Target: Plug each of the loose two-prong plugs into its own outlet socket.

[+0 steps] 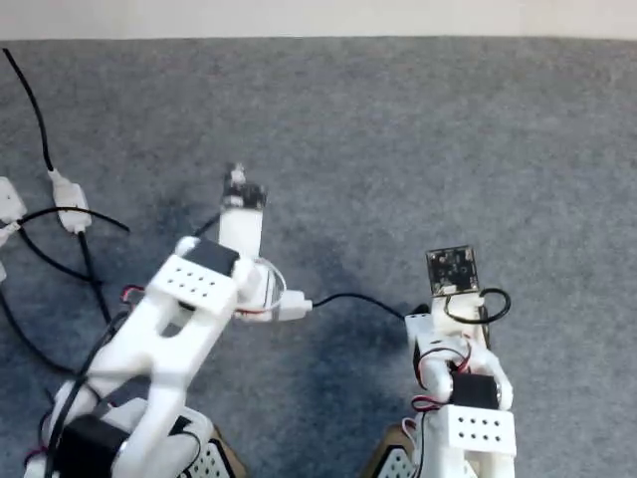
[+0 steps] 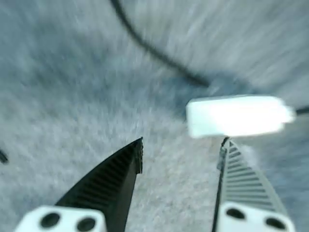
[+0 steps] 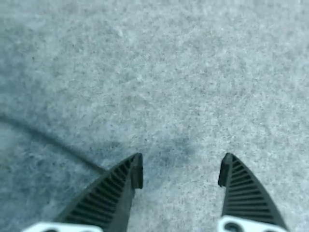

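Note:
A white two-prong plug (image 1: 290, 308) lies on the grey carpet with its black cord (image 1: 363, 301) trailing to the right. In the left wrist view this plug (image 2: 236, 116) sits just beyond the white fingertip (image 2: 227, 150), and my left gripper (image 2: 181, 145) is open with nothing between its fingers. A second white plug (image 1: 70, 211) on a black cord lies at the far left, next to a white block (image 1: 8, 202) at the edge. My right gripper (image 3: 181, 169) stands open over bare carpet, with a black cord (image 3: 48, 140) beside it.
Black cords (image 1: 60, 269) loop across the left side of the carpet near the left arm's base. The right arm (image 1: 460, 349) stays low at the front right. Bare carpet (image 1: 418, 129) stretches across the back and right.

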Controlling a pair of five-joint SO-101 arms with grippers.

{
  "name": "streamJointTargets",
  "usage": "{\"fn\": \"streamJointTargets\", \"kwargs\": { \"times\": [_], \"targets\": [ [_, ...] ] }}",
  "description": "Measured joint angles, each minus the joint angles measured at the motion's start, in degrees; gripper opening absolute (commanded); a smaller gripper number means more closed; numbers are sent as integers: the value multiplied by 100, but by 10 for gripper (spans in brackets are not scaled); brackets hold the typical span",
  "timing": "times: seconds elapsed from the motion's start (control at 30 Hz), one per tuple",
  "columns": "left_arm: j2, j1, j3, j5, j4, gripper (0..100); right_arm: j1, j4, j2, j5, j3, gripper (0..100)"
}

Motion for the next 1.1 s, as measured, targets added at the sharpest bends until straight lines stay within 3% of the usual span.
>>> {"fn": "streamJointTargets", "kwargs": {
  "times": [0.27, 0.67, 0.9, 1.1],
  "targets": [
    [378, -387, -1020, 9, 9, 246, 0, 0, 0, 0, 0, 252],
    [2936, -396, -1213, 9, -1116, 243, 0, 0, 0, 0, 0, 252],
    [2057, -334, -457, 9, -853, 245, 0, 0, 0, 0, 0, 252],
    [360, 440, 448, 0, -44, 245, 0, 0, 0, 0, 0, 252]
  ]
}}
